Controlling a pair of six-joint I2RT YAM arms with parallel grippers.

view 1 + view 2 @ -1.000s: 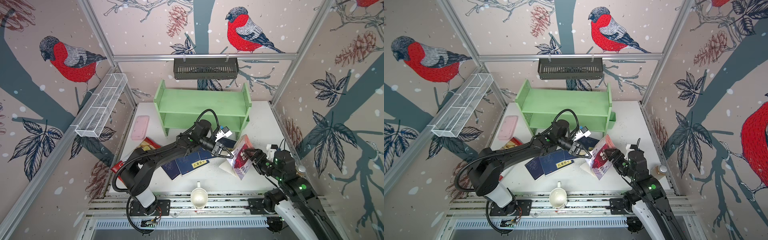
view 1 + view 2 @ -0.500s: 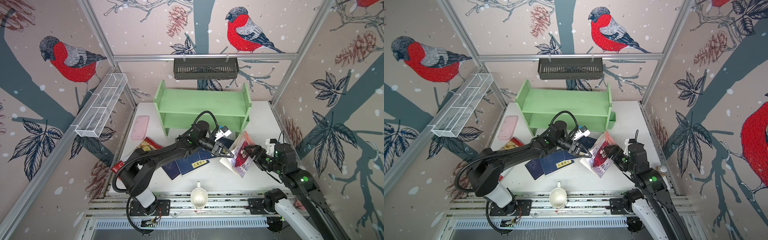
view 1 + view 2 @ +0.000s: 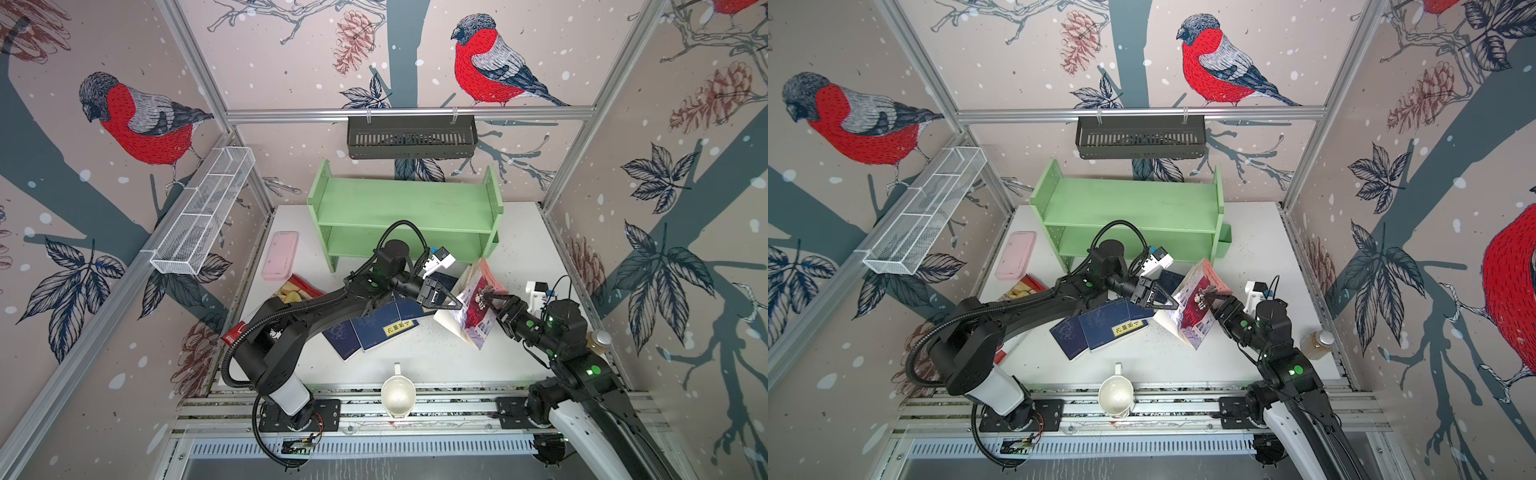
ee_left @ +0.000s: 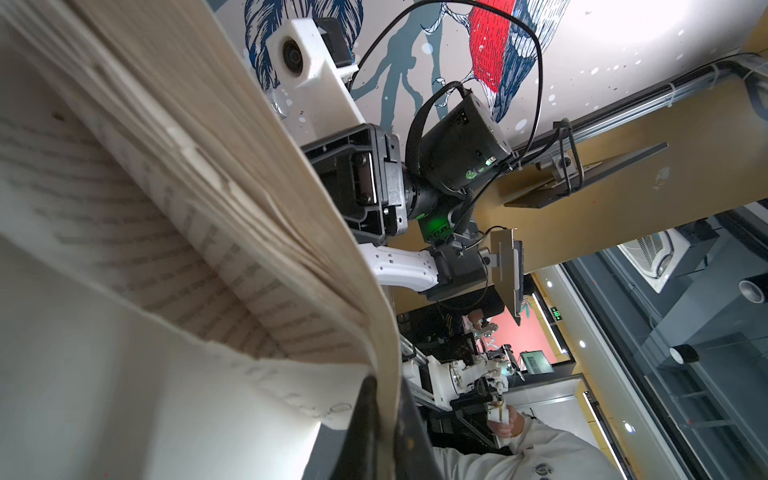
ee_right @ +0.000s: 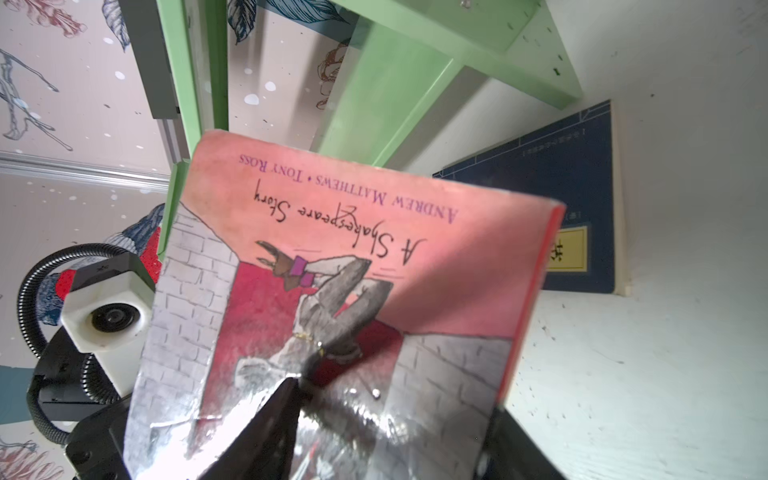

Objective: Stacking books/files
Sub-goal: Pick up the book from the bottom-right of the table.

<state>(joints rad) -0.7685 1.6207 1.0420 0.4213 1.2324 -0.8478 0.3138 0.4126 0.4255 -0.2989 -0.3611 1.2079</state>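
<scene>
Obs: pink-and-red book (image 3: 473,311), glossy creased cover, cream pages fanned, held tilted right of frame centre above the speckled white surface (image 3: 436,361). Left claw (image 3: 457,306) clenched on its page edge. Right claw (image 3: 487,297) at the cover, jaws narrower than a second ago; grasp cannot be told. Navy paperbacks (image 3: 380,330) lie flat at its lower left.

The pink-and-red book (image 3: 1194,316) is held tilted above the table (image 3: 1258,249). The left gripper (image 3: 1175,306) pinches its edge. The right gripper (image 3: 1209,302) is against its cover.
</scene>
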